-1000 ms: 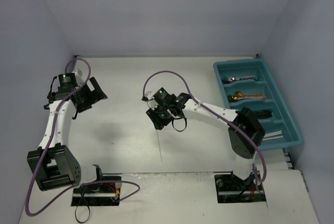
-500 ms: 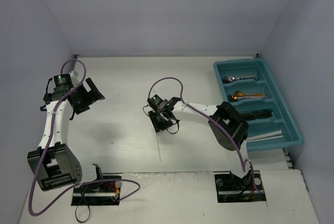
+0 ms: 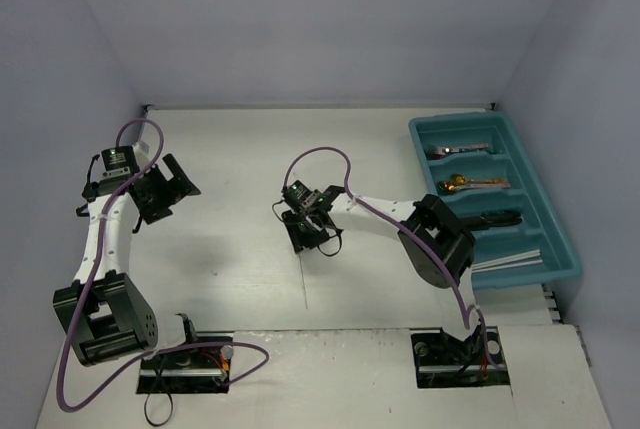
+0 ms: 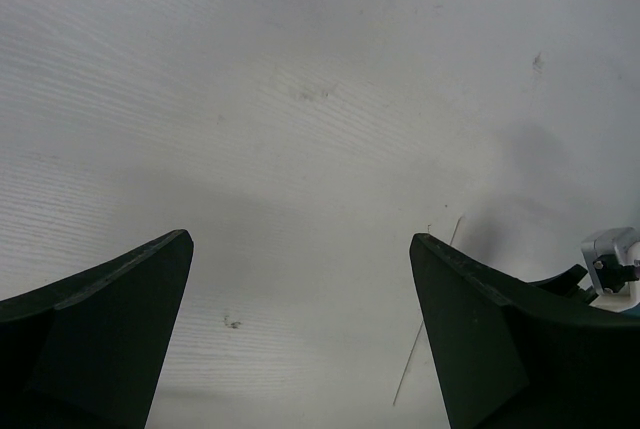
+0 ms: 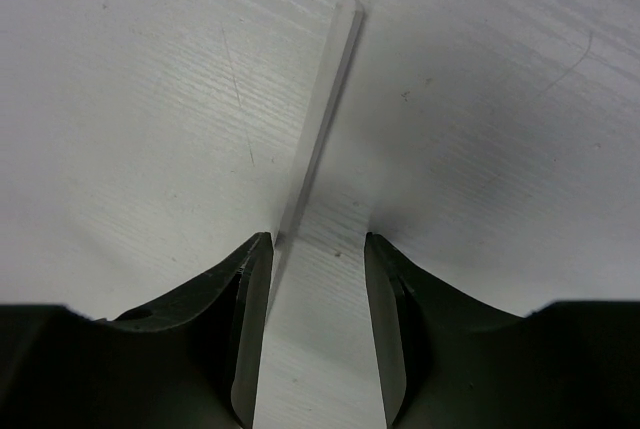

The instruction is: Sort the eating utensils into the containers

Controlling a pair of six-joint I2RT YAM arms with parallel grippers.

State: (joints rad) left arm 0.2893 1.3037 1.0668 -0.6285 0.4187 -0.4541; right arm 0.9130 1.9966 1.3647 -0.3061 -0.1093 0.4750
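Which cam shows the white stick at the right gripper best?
Right wrist: the white stick lies sharp between the open fingers of the right gripper. Top external gives only a faint line nearby; left wrist shows a thin line, unsure.

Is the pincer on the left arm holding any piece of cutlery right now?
No, the left pincer is wide open, with only the white table showing between its fingers.

The white stick (image 5: pixel 320 117) blurs between the jaws and runs behind the left finger
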